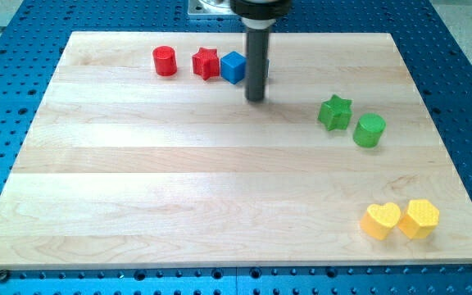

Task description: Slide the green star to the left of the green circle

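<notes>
The green star (334, 112) sits just to the view's upper left of the green circle (369, 130), the two close together, perhaps touching at one edge. Judged from this layout, the star is already roughly on the circle's left, so the step in hand looks like either a final nudge or none at all. The tool here is a plain dark rod with nothing to spread or press together and nothing held; its tip (256, 99) is moving low over the counter (179, 188) well to the view's left of the green star, just right of the blue cube (233, 67).

If more placement is wanted, the next move calls for bringing the tip above the star and pushing it slightly toward the view's bottom, level with the circle, without bumping the circle itself.

The counter is a pale wooden board on a blue perforated base (23, 33). Left of the blue cube stand a red star (206, 63) and a red cylinder (165, 61); below the green circle lie a yellow heart (381, 220) and a yellow hexagon (419, 218).
</notes>
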Controlling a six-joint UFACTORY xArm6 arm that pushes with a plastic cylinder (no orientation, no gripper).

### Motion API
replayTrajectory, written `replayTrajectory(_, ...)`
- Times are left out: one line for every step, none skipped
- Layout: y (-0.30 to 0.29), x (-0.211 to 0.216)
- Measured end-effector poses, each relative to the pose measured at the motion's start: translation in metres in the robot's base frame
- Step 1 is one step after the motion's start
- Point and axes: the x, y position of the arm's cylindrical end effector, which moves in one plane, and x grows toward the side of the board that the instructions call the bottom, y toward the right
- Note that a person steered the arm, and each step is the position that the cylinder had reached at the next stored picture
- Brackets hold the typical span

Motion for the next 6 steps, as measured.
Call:
replayTrajectory(0.063,-0.001)
replayTrajectory(0.157,-0.001)
replayTrajectory(0.177,0.008)
replayTrajectory(0.132,0.037)
replayTrajectory(0.111,0.058)
replayTrajectory(0.126,0.045)
